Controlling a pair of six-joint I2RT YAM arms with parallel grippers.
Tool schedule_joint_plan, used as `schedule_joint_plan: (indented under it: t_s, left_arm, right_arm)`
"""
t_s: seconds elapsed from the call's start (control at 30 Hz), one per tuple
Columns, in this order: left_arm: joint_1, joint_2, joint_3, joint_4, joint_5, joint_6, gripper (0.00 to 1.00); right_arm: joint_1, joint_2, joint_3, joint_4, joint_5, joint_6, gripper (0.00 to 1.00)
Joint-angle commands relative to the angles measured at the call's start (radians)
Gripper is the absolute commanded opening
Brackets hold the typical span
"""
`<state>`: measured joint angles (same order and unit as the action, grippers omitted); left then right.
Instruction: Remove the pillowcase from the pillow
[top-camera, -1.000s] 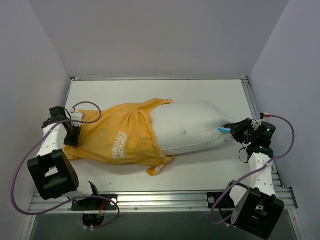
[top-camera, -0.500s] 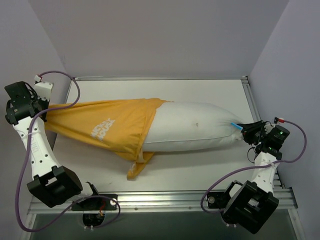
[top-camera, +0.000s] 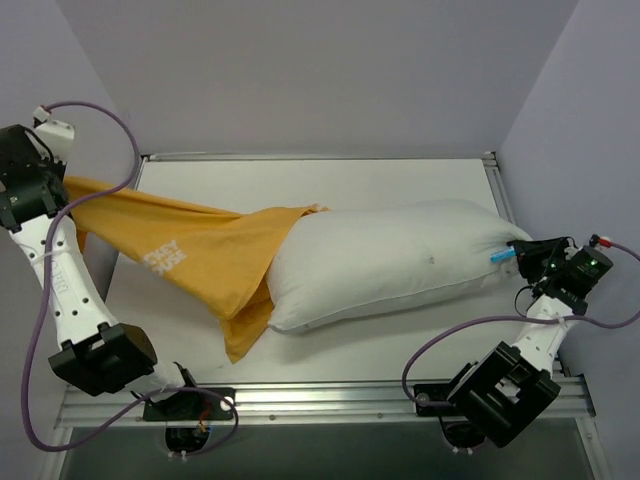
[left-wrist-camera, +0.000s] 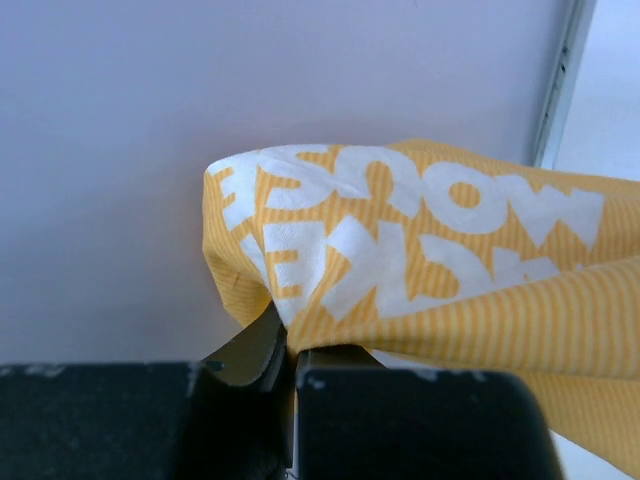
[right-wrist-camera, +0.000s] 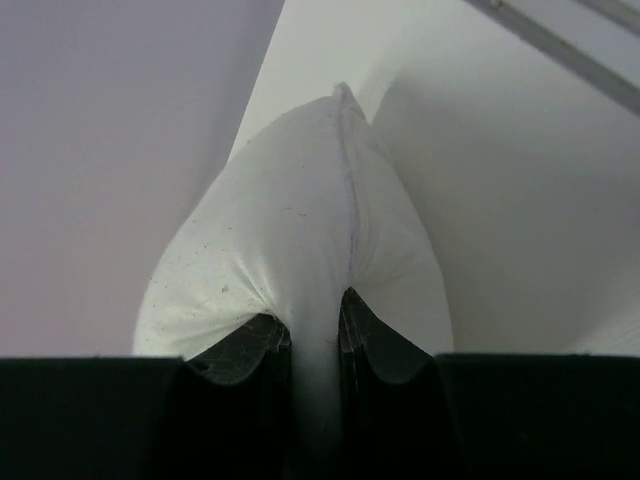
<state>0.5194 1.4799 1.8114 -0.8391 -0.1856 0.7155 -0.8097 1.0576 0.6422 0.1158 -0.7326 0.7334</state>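
Observation:
The orange-yellow pillowcase (top-camera: 190, 255) is stretched from the far left, raised, down to the white pillow (top-camera: 390, 265), whose left end it still covers. White letters show on it in the left wrist view (left-wrist-camera: 420, 240). My left gripper (top-camera: 55, 195) is shut on the pillowcase's left end, high near the left wall. My right gripper (top-camera: 530, 258) is shut on the pillow's right corner beside its small blue tag (top-camera: 500, 256). The right wrist view shows pillow fabric (right-wrist-camera: 300, 250) pinched between the jaws.
The white table (top-camera: 400, 185) is walled at the back and both sides. A metal rail (top-camera: 330, 400) runs along the near edge. A loose flap of the pillowcase (top-camera: 240, 335) lies on the table near the front.
My left gripper has risen and pulled the pillowcase further left, uncovering more pillow. My right gripper has moved right with the pillow corner, and the pillow has shifted right.

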Motion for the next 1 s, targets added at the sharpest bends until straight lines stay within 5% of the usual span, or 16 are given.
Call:
schedule_joint_plan:
  t_s: [0.0, 0.23, 0.37, 0.67, 0.8, 0.97]
  left_arm:
    - [-0.108, -0.085, 0.078, 0.15, -0.112, 0.018, 0.02]
    - [-0.363, -0.119, 0.221, 0.153, -0.235, 0.002, 0.02]
    - [-0.325, -0.101, 0.298, 0.29, -0.347, 0.053, 0.02]
    - [-0.211, -0.029, 0.664, 0.201, -0.243, -0.008, 0.02]
    - [-0.277, -0.052, 0.686, 0.164, -0.189, -0.056, 0.02]
    - [-0.436, -0.078, 0.618, 0.134, -0.147, -0.119, 0.02]
  right_arm:
    - [-0.037, -0.011, 0.099, 0.131, 0.111, 0.006, 0.0]
    - [-0.039, 0.004, 0.132, 0.136, 0.104, 0.012, 0.0]
    - [-0.043, 0.016, 0.186, 0.11, 0.119, -0.005, 0.0]
    - [-0.019, 0.038, 0.149, 0.217, 0.078, 0.064, 0.0]
    - [0.128, 0.002, 0.116, 0.228, 0.172, 0.05, 0.0]
    - [0.553, -0.016, 0.005, 0.366, 0.448, 0.15, 0.0]
